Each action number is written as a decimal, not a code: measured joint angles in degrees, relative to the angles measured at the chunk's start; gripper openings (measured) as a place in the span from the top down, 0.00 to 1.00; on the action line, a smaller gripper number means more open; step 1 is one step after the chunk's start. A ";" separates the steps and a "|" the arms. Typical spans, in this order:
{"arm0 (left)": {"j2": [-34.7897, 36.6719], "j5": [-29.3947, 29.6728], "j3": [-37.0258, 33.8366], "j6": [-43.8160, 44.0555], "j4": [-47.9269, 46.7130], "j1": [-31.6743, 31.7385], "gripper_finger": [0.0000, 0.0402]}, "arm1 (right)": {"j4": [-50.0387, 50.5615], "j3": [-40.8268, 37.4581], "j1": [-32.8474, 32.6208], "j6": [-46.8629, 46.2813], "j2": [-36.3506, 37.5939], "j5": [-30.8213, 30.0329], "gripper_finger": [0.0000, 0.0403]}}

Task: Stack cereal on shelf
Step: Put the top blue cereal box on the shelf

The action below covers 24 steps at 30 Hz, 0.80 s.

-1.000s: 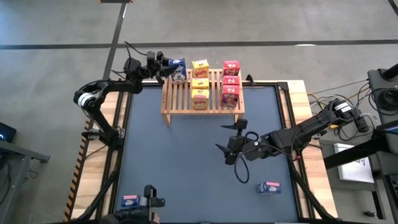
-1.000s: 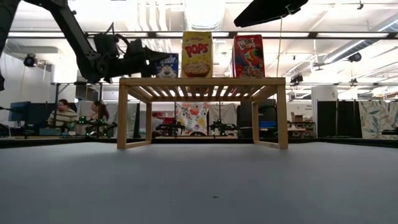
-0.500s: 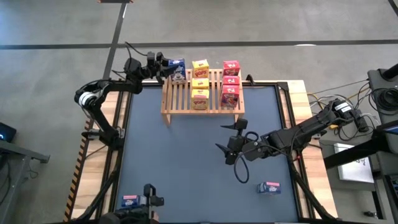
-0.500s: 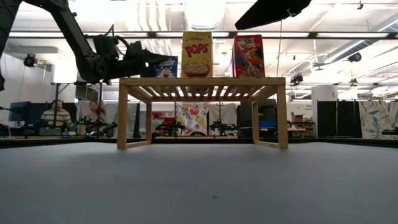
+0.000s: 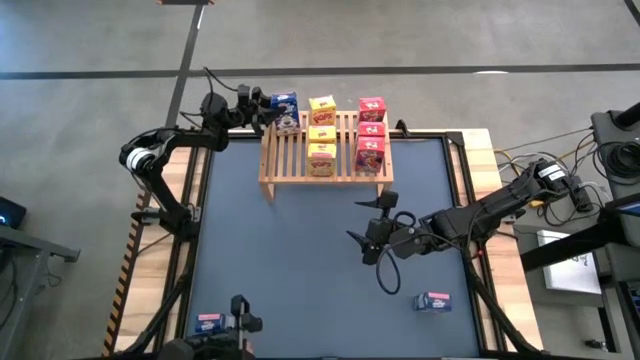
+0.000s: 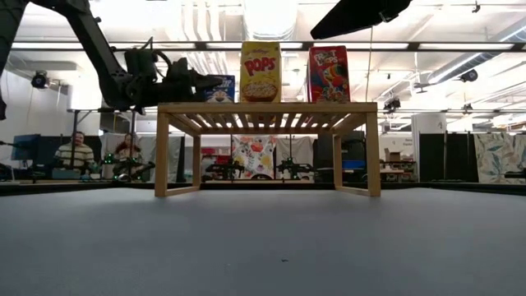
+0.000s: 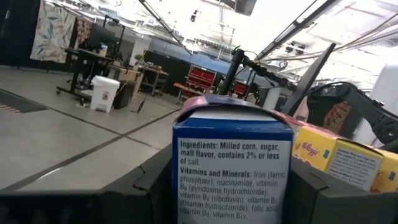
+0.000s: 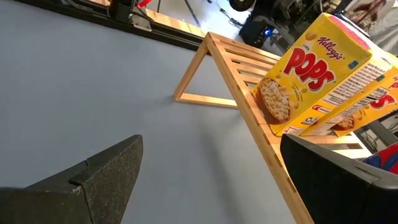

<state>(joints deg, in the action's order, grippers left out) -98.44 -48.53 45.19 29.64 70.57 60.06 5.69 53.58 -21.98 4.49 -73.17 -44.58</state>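
Left wrist view: left fingers (image 7: 231, 186) holding blue box (image 7: 231, 168), ingredients panel legible; high view shows it at rack (image 5: 325, 160) back-left corner. Right fingers (image 5: 368, 228) wide, before rack.

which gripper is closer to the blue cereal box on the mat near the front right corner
Right. The right gripper hangs open over mid-mat, just up-left of that blue box; the left gripper holds another blue box at the shelf's far-left corner.

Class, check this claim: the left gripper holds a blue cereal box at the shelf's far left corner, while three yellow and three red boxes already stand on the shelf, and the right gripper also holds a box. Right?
Not quite. The right gripper is open and holds nothing, hovering over the mat, as the high view shows. The rest stands: the left gripper holds the blue cereal box at the shelf, with yellow boxes and red boxes on it.
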 joint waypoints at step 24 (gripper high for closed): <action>3.57 -4.70 -0.02 -10.63 0.08 -0.01 0.54 | 0.00 -0.15 0.00 0.26 0.02 0.11 0.09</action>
<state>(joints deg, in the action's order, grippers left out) -94.87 -53.23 45.17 19.02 70.65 60.05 5.69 53.43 -21.98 4.75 -73.14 -44.47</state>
